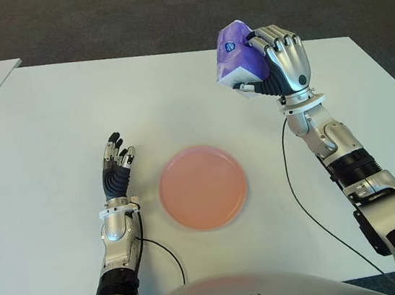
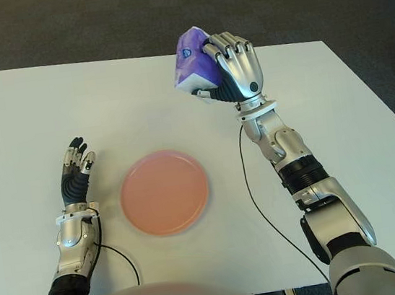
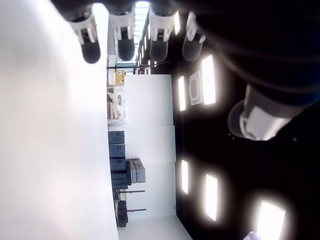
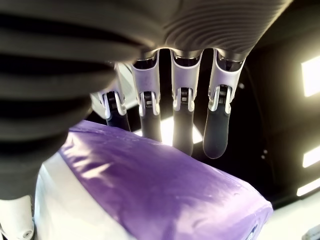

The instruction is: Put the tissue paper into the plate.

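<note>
One tissue pack [image 1: 240, 58], purple and white in a glossy wrapper, sits gripped in the right hand [image 1: 282, 60], whose fingers [image 4: 182, 120] curl over its top above the white bench [image 1: 49, 123]; it is clear of the surface, beyond the pink plate [image 1: 203, 187], which lies nearer the robot than those fingers; the pack looks light, soft and squashable, its film likely slippery, so a broad wrap across its width suits it; the left hand [image 1: 116, 165] shows left of the plate, fingers extended and holding nothing.
</note>
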Controlling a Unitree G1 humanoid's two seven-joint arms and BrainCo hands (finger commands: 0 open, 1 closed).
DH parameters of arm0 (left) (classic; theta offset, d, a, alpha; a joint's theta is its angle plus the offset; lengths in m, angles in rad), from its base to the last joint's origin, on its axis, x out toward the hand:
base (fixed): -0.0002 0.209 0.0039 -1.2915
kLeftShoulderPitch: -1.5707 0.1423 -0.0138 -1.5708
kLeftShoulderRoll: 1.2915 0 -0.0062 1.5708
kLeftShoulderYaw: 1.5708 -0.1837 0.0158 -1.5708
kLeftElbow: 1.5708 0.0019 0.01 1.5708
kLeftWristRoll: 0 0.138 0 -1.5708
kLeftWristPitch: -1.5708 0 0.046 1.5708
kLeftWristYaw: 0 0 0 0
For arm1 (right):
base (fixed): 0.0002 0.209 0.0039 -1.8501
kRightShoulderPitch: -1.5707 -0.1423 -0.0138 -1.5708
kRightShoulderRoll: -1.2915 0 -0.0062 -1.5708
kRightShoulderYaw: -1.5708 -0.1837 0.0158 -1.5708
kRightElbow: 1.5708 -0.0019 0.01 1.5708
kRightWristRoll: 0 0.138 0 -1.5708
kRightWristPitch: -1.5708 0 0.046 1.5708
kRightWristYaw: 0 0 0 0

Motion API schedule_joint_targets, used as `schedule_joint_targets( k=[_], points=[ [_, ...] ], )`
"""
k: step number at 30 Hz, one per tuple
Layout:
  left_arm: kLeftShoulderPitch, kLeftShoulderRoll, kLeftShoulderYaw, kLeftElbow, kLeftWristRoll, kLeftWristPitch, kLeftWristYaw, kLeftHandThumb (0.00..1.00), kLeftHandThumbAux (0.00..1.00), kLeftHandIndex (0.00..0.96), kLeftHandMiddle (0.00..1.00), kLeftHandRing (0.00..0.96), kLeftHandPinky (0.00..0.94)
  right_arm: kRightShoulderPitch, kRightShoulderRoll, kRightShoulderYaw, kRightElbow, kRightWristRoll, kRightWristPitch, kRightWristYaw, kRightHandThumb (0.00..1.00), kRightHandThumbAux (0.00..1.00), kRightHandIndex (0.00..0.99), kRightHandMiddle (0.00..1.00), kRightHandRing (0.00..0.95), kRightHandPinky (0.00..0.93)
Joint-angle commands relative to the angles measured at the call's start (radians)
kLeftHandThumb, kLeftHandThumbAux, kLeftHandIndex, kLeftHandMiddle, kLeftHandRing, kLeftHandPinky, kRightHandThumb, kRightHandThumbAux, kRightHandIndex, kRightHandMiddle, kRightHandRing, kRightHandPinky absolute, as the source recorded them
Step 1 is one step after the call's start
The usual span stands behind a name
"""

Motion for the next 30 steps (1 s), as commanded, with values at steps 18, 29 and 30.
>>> schedule_joint_targets(
  k=[18, 29, 30],
  points=[
    [0.057, -0.021, -0.004, 0.068, 0.014, 0.021, 0.011, 0.0, 0.519, 0.0, 0.0, 0.0, 0.0, 0.296, 0.033, 0.019, -0.432, 0.01, -0.133, 0.254, 0.856, 0.677, 0.4, 0.541, 0.844, 0.847],
    [0.056, -0.021, -0.008, 0.071, 0.016, 0.019, 0.005, 0.0, 0.517, 0.0, 0.0, 0.0, 0.0, 0.312, 0.079, 0.077, -0.305, 0.073, -0.396, 0.247, 0.854, 0.678, 0.397, 0.54, 0.836, 0.835],
    [0.055, -0.02, -0.008, 0.072, 0.015, 0.02, 0.004, 0.0, 0.516, 0.0, 0.0, 0.0, 0.0, 0.314, 0.081, 0.077, -0.303, 0.071, -0.406, 0.25, 0.854, 0.679, 0.397, 0.54, 0.836, 0.833]
  ],
)
